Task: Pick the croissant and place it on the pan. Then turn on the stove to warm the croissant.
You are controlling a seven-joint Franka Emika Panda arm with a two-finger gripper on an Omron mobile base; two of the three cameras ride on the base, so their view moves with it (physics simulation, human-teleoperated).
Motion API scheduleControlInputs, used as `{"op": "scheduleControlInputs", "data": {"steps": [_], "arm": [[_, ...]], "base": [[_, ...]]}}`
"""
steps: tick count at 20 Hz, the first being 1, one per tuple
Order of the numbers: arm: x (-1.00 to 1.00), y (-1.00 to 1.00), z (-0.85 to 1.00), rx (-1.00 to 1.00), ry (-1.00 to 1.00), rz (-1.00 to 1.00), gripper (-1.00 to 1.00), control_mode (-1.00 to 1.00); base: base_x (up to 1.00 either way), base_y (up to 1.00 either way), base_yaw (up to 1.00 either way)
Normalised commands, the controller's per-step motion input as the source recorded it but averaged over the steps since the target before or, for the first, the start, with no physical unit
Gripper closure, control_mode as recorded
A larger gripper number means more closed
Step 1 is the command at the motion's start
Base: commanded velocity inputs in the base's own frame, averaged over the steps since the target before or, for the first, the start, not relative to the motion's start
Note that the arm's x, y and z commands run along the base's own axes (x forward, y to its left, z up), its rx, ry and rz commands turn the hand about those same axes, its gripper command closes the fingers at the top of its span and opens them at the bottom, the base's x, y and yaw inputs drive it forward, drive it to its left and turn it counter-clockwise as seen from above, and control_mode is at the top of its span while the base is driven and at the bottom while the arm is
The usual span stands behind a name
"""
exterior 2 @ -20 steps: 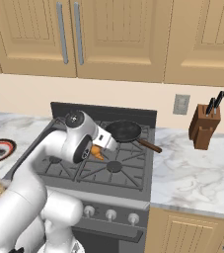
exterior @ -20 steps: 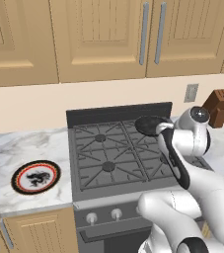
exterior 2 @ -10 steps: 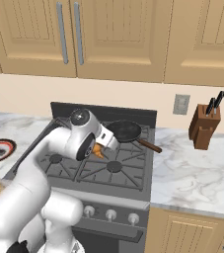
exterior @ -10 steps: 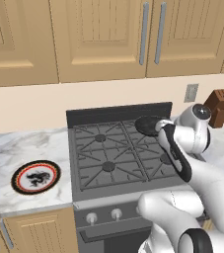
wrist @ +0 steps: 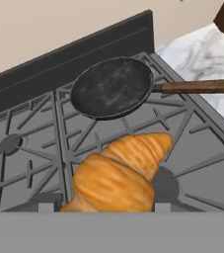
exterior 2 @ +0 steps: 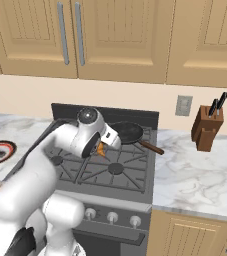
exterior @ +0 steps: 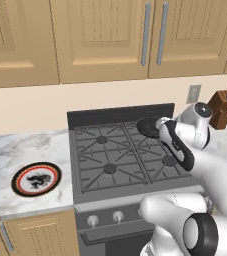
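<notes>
The pincer [exterior 2: 102,149] is clenched around the croissant [wrist: 117,174], which hangs in the air above the stove's [exterior: 125,160] grates, not resting on them. In the hand view the pastry sits large between the fingertips, just short of the pan [wrist: 114,88] and lower in the picture than its rim. From the right base view a sliver of the golden croissant shows under the white hand, beside the pan's near edge.

The pan stands on the stove's back right burner, empty, its brown handle [wrist: 198,87] reaching out over the stove's right side toward the marble counter [exterior 2: 195,170].

The hand is tipped forward and down, pointing toward the stove's back panel. The wrist is bent over the right half of the stove, and the forearm slopes back from it toward the front edge of the stove, where the arm's thick white links rise from the base.

Left of the stove a red-rimmed plate [exterior: 36,179] lies on the counter. Right of the stove a knife block [exterior 2: 208,128] stands by the wall.
</notes>
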Motion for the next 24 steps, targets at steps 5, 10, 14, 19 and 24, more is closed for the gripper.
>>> {"op": "scheduleControlInputs", "data": {"steps": [5, 10, 14, 19, 24], "arm": [[0.2, 0.0, 0.0, 0.05, 0.0, 0.0, 1.0, -1.0], [0.21, 0.0, 0.0, 0.04, 0.0, 0.0, 1.0, -1.0], [0.23, 0.0, 0.0, 0.03, 0.0, 0.0, 1.0, -1.0], [0.25, 0.0, 0.0, 0.01, 0.0, 0.0, 1.0, -1.0], [0.19, 0.0, 0.0, 0.01, 0.0, 0.0, 1.0, -1.0]], "base": [[0.0, 0.0, 0.0], [0.0, 0.0, 0.0], [0.0, 0.0, 0.0], [0.0, 0.0, 0.0], [0.0, 0.0, 0.0]]}}
